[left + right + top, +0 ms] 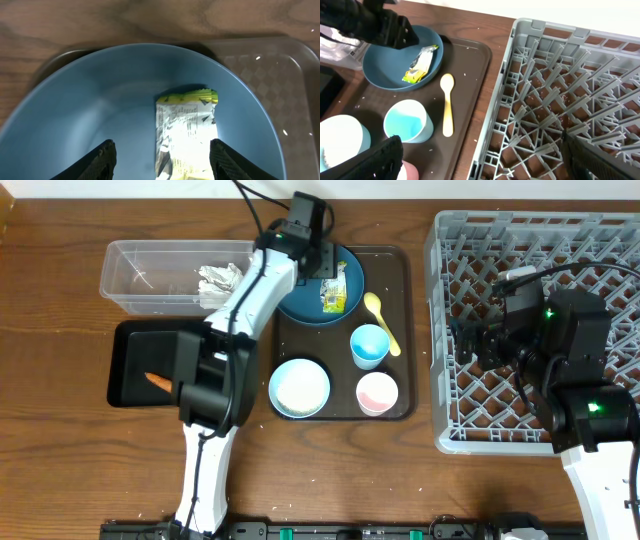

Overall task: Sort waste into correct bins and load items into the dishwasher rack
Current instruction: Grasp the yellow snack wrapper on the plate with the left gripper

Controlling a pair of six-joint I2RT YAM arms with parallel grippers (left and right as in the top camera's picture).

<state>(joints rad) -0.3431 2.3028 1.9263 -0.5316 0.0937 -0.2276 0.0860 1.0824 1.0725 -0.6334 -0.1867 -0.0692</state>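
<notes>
The large dark blue bowl [300, 305] stands at the back of the brown tray and holds a green-yellow scrap [333, 292]. My left gripper [327, 270] hangs open just above the bowl [100, 100], its fingertips [162, 155] either side of the scrap [185, 130]. The pale yellow spoon [382, 320], light blue cup [369, 345], pink cup [377, 392] and small white bowl [299, 388] are on the tray. White tissue [220, 280] lies in the clear tub [140, 275]. A carrot piece [158, 382] lies in the black tray [130, 350]. My right gripper [482, 160] is open and empty over the left edge of the grey rack [540, 240].
The brown serving tray [400, 265] lies between the bins and the rack, with small white grains scattered on it [470, 65]. My left arm stretches over the black tray and the tub's right end. The rack [570, 100] fills the right side.
</notes>
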